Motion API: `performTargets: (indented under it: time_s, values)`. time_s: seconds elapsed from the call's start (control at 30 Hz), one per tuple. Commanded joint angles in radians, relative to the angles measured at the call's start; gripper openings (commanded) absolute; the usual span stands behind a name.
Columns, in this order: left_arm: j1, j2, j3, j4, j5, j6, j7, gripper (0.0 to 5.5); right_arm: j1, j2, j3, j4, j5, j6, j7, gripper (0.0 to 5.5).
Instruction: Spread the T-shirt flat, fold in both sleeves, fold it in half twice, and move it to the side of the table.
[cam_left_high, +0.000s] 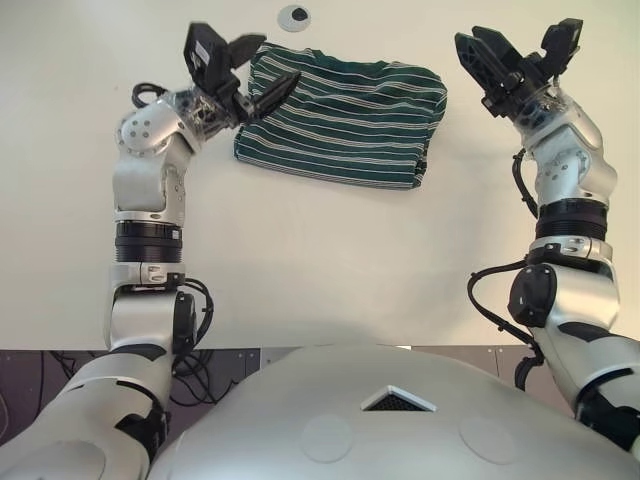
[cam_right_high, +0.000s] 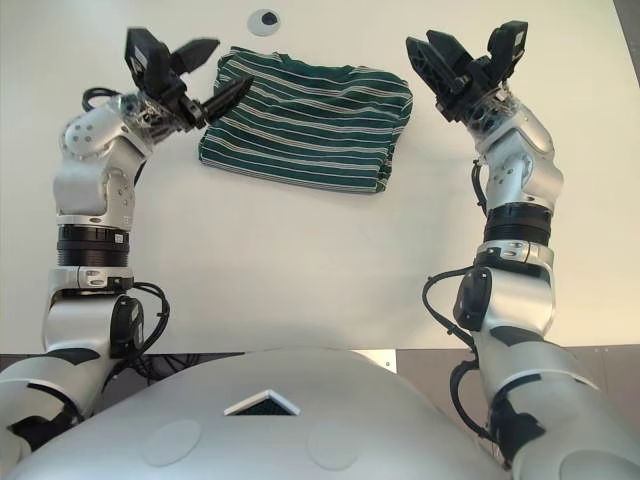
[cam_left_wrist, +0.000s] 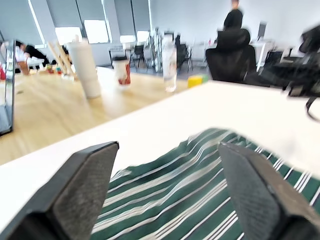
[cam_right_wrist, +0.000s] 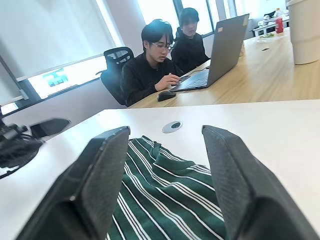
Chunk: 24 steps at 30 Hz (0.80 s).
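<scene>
Tabletop (cam_left_high: 320, 260) in white up front; beyond it the folded dark-green T-shirt (cam_left_high: 345, 125) with thin white stripes lies between both arms. Left gripper (cam_left_high: 262, 68) hangs at its left edge, fingers spread wide, one tip over the cloth, contact unclear; right gripper (cam_left_high: 520, 45) near its right edge, fingers less far apart. Farther back: round grey cable grommet (cam_left_high: 294, 15), then a red-labelled cup (cam_left_wrist: 121, 71) on a wooden desk (cam_left_wrist: 45, 115), print too blurred to read.

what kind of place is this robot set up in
Probably an open-plan office: a laptop on a long wooden desk, an office chair, and large windows beyond the white table holding the T-shirt.
</scene>
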Motion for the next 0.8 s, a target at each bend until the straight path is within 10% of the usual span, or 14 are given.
performTargets:
  time_s: [0.03, 0.5, 0.8]
  values:
    - [0.056, -0.087, -0.128, -0.202, -0.016, 0.145, 0.062, 3.64, 0.055, -0.037, -0.016, -0.06, 0.0, 0.039, -0.052, 2.65]
    - [0.115, -0.319, -0.471, -0.123, 0.223, 0.262, 0.322, 3.64, 0.103, -0.007, 0.037, -0.137, 0.0, 0.099, -0.113, 2.65]
    - [0.128, -0.239, -0.622, -0.162, 0.26, 0.586, 0.243, 3.64, 0.112, 0.011, 0.041, -0.209, 0.012, 0.161, -0.194, 2.65]
